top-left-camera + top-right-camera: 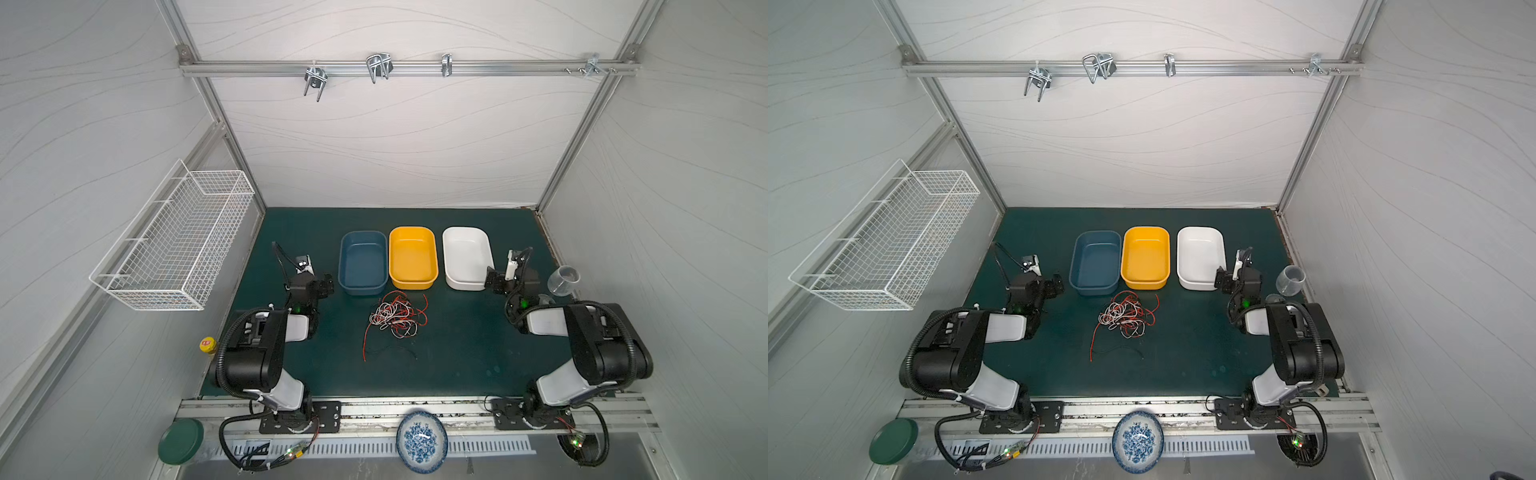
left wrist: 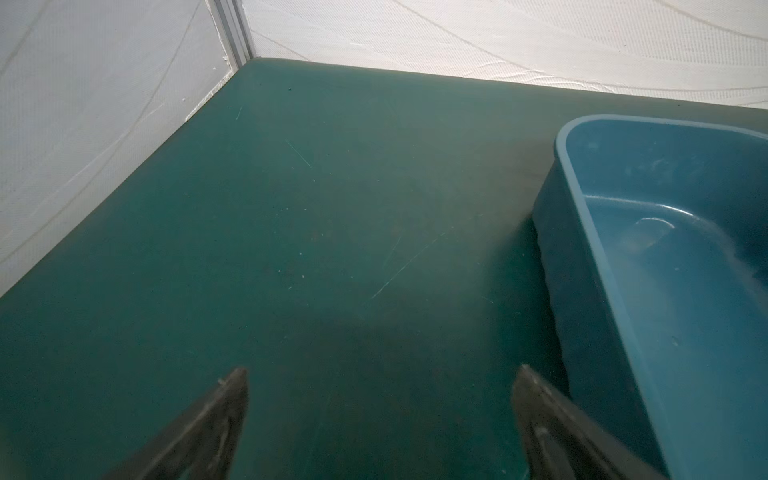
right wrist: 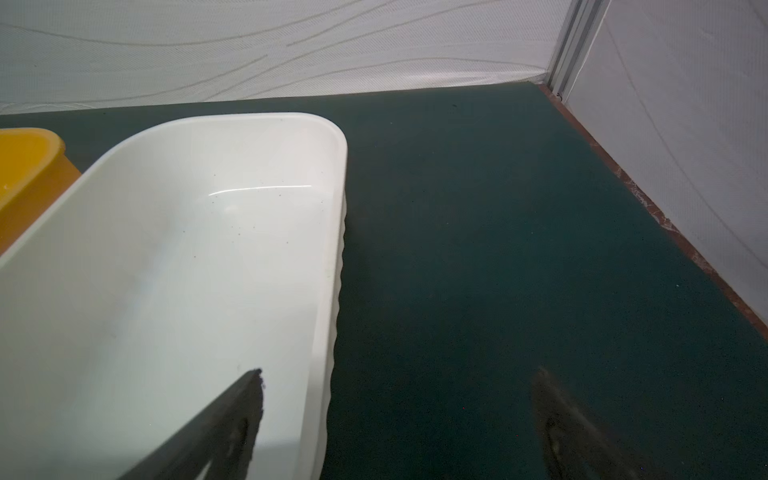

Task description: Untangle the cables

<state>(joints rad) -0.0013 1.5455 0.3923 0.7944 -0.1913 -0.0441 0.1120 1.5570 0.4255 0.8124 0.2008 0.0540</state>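
The cables [image 1: 395, 318] lie tangled on the mat [image 1: 457, 357] near the yellow bin [image 1: 412, 257]; light, limp, probably snag-prone, best pinched at the loose red end [image 1: 365, 353]; left gripper [image 2: 382, 370] and right gripper [image 3: 399, 370] gape empty.

We find 3 trays in a row at the back of the mat [image 1: 457, 353]: left tray [image 1: 363, 291], middle tray [image 1: 412, 284], right tray [image 1: 463, 284], side by side. The cables [image 1: 395, 316] lie heaped on the mat just before the middle tray. The left gripper [image 1: 328, 286] hangs just left of the left tray; the right gripper [image 1: 490, 280] straddles the right tray's right wall, with a cup [image 1: 563, 280] to its right
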